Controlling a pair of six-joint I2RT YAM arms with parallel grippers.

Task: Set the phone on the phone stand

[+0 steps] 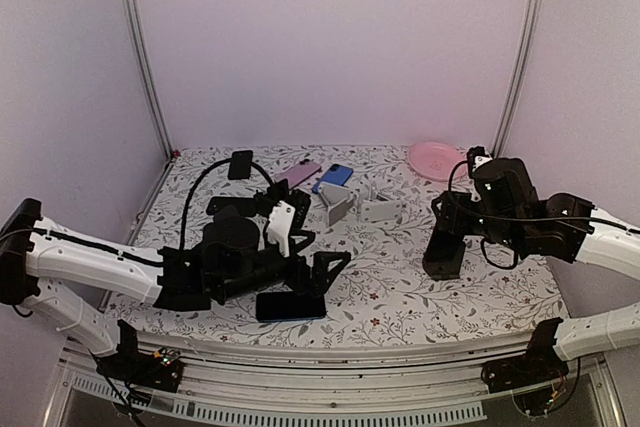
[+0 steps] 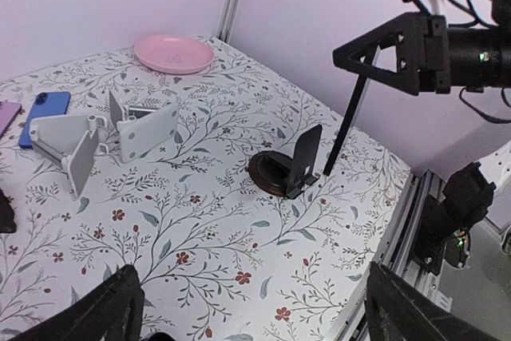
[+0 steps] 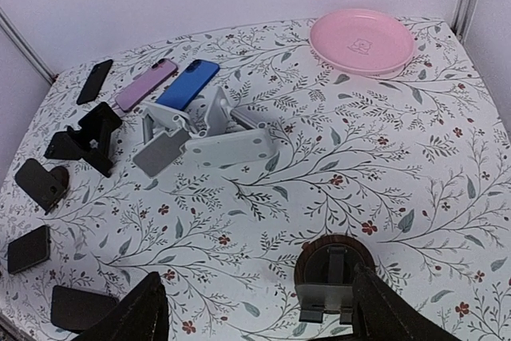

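A dark phone (image 1: 292,305) lies flat on the flowered table (image 1: 400,287) near the front edge. My left gripper (image 1: 320,269) hovers just behind it, open; in the left wrist view the left gripper (image 2: 267,313) has only tablecloth between its fingers. The black phone stand (image 2: 283,169) with a round brown base stands empty at the right. My right gripper (image 3: 259,317) holds a dark phone above this stand (image 3: 335,273), which sits close inside the right-hand finger. The phone it holds reaches down beside the stand.
At the back lie a black phone (image 1: 240,164), a purple phone (image 1: 298,173) and a blue phone (image 1: 333,177). Two grey folding stands (image 1: 340,205) (image 1: 380,209) sit mid-table, a black stand (image 3: 88,137) further left. A pink plate (image 1: 438,159) is at the back right.
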